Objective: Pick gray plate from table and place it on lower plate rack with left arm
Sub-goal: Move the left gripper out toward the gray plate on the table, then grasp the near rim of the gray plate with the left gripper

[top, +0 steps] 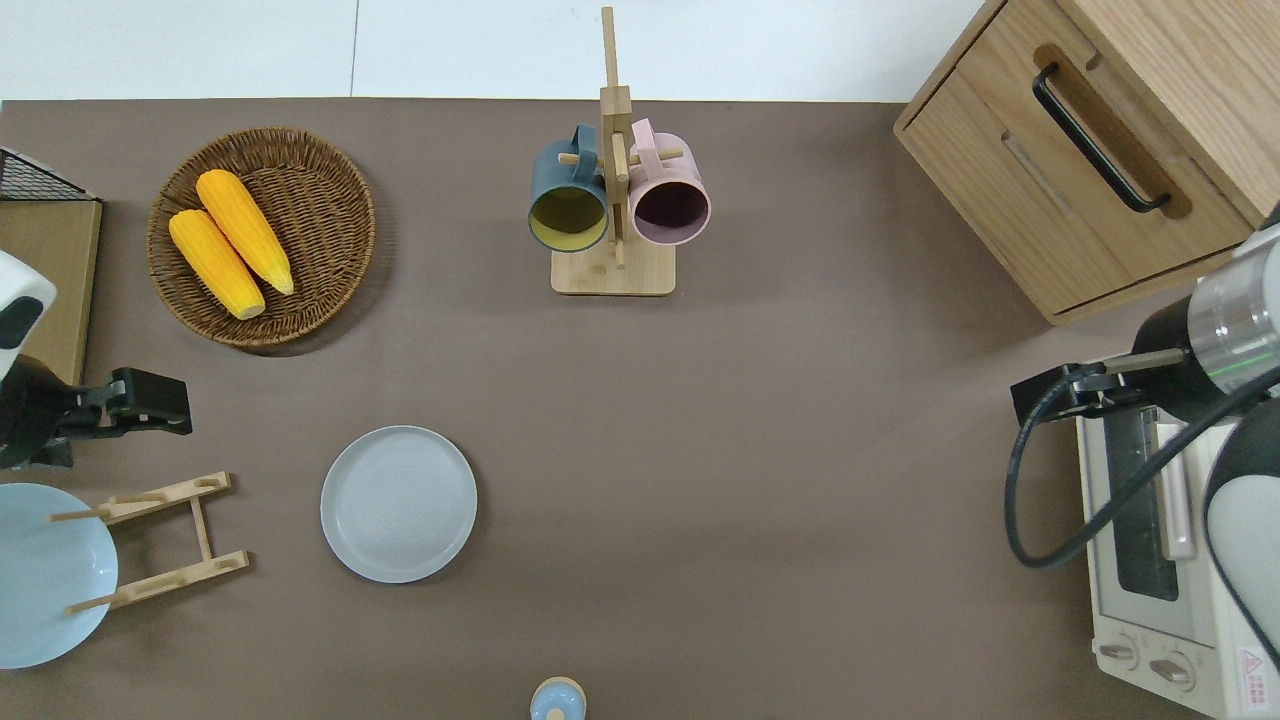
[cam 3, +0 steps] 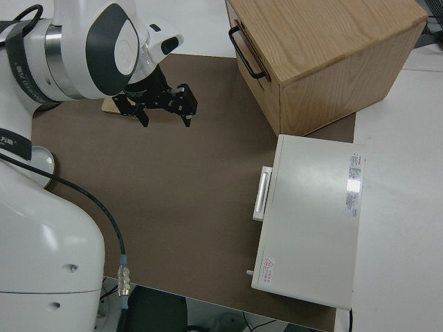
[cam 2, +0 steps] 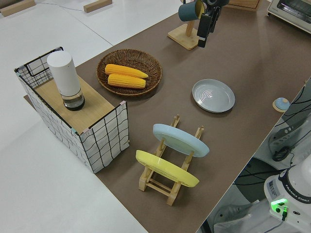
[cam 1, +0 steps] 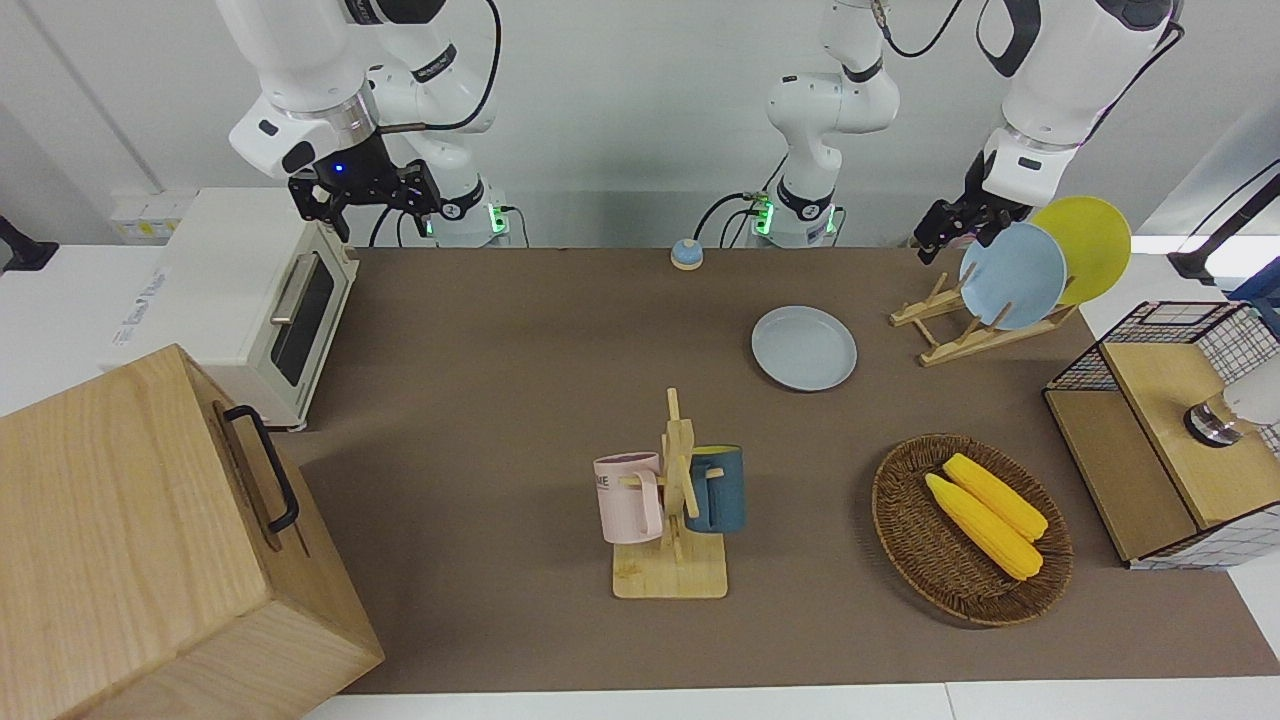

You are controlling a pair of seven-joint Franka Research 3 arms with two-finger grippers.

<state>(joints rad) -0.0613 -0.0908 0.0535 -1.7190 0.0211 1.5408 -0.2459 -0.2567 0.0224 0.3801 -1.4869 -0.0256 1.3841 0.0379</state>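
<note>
The gray plate (cam 1: 804, 347) lies flat on the brown mat; it also shows in the overhead view (top: 398, 503) and the left side view (cam 2: 213, 95). The lower plate rack (cam 1: 948, 328) (top: 160, 540) stands beside it toward the left arm's end (cam 2: 171, 179). The rack holds a light blue plate (cam 1: 1012, 276) and a yellow plate (cam 1: 1090, 245); its slot nearest the gray plate is free. My left gripper (cam 1: 957, 232) (top: 150, 408) is open and empty, up in the air over the mat between the rack and the corn basket. My right gripper (cam 1: 365, 205) is parked.
A wicker basket (top: 335, 180) with two corn cobs, a mug stand (top: 612, 270) with two mugs, a wire-sided box (cam 1: 1150, 330), a wooden drawer box (cam 1: 120, 520), a toaster oven (cam 1: 250, 290) and a small bell (cam 1: 686, 254) stand around the mat.
</note>
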